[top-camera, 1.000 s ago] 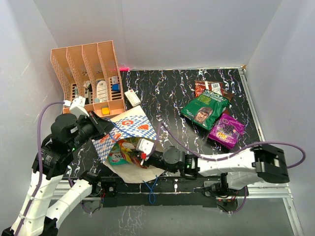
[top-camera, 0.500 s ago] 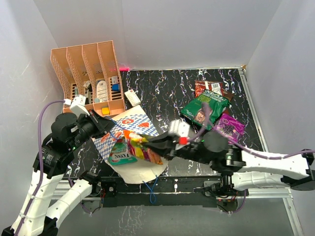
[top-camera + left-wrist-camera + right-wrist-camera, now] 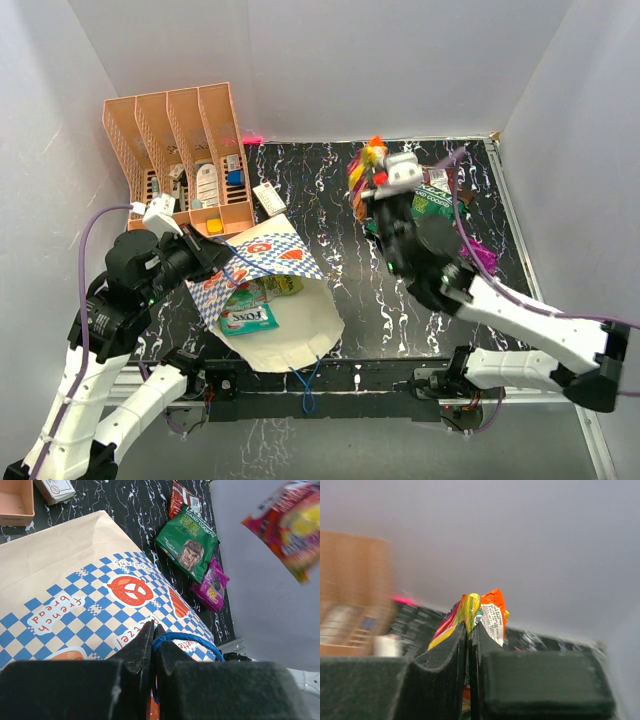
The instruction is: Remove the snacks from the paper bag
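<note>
The checked paper bag (image 3: 262,262) lies on its side at the front left, mouth toward the near edge, with a teal packet (image 3: 248,318) and a green packet (image 3: 278,286) in its white opening. My left gripper (image 3: 153,635) is shut on the bag's blue cord handle (image 3: 190,640) and holds the upper side up. My right gripper (image 3: 366,172) is shut on an orange and yellow snack packet (image 3: 487,611), raised high over the far right of the table. A green packet (image 3: 187,542), a purple one (image 3: 212,586) and a red-brown one (image 3: 182,497) lie at the right.
A salmon-pink file organiser (image 3: 180,150) with small office items stands at the back left. A small white box (image 3: 267,197) lies beside it. The black marbled table (image 3: 330,200) has grey walls around it, and a loose blue cord (image 3: 308,378) hangs at the near edge.
My right gripper has pulled the orange and yellow packet out of the bag's mouth and swung it up and to the far right. The left gripper and the bag have stayed put.
</note>
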Robot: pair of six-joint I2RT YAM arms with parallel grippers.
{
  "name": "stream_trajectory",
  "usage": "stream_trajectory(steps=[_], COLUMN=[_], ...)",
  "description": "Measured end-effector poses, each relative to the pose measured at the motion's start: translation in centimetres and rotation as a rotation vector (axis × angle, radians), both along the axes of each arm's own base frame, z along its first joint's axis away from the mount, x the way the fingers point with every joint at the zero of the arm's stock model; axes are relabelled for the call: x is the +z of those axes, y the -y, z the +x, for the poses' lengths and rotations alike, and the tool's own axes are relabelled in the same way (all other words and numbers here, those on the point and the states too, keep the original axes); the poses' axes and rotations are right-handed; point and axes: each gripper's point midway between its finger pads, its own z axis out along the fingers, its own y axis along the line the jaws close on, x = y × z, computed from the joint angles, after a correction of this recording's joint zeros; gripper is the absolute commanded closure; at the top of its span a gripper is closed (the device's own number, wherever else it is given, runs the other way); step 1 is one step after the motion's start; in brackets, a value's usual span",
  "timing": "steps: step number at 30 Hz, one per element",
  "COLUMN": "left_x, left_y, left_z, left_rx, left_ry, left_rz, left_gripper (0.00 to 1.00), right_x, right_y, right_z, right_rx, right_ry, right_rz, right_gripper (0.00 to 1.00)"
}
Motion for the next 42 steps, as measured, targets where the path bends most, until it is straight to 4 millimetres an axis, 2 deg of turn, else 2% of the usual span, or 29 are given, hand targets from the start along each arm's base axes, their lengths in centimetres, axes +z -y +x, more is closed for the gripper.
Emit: stream_trajectory(steps=[1, 4, 6, 8, 10, 12, 15, 20, 24, 27, 32, 37, 42], left_x=[-0.1, -0.1, -0.2, -0.4, -0.3, -0.3, -0.3, -0.2, -0.2, -0.1, -0.2, -0.1, 0.0], left_y=[0.0, 0.0, -0.1, -0.2, -0.4, -0.4, -0.4, -0.4, -0.4, -0.3, -0.4, -0.5, -0.5], left_z=[0.0, 0.0, 0.0, -0.2, -0.3, -0.4, -0.5, -0.4, -0.4, -0.3, -0.4, -0.6, -0.6], left_rx=[0.000, 0.000, 0.002, 0.007, 0.011, 0.011, 0.011, 0.005, 0.001, -0.001, -0.001, 0.002, 0.002], left_ry=[-0.002, -0.005, -0.010, -0.018, -0.016, -0.014, -0.011, -0.006, 0.001, 0.003, 0.001, 0.005, 0.005], left_rz=[0.001, 0.002, 0.006, 0.012, 0.014, 0.013, 0.012, 0.016, 0.020, 0.022, 0.023, 0.021, 0.017], left_gripper=[1.00, 1.00, 1.00, 1.00, 1.00, 1.00, 1.00, 1.00, 1.00, 1.00, 1.00, 1.00, 1.00], right_x=[-1.9, -7.5, -11.2, -14.6, -17.0, -18.3, -19.3, -21.8, -23.6, -25.0, -29.2, -33.3, -35.0], right_y=[1.4, 6.2, 9.6, 13.7, 17.5, 20.8, 24.3, 29.0, 29.8, 29.0, 26.7, 24.8, 22.9], right_z=[3.1, 9.5, 11.9, 13.0, 13.1, 12.4, 10.9, 6.8, 5.3, 6.0, 8.2, 8.8, 9.2], right_rx=[-0.105, -0.342, -0.473, -0.619, -0.758, -0.886, -1.031, -1.187, -1.202, -1.136, -1.036, -0.951, -0.844], right_ry=[-0.044, -0.192, -0.291, -0.384, -0.453, -0.489, -0.509, -0.550, -0.585, -0.625, -0.749, -0.875, -0.920], right_rz=[-0.034, -0.093, -0.111, -0.104, -0.089, -0.070, -0.059, -0.084, -0.099, -0.088, -0.068, -0.068, -0.013], right_gripper=[0.93, 0.93, 0.93, 0.93, 0.93, 0.93, 0.92, 0.92, 0.92, 0.92, 0.91, 0.82, 0.69])
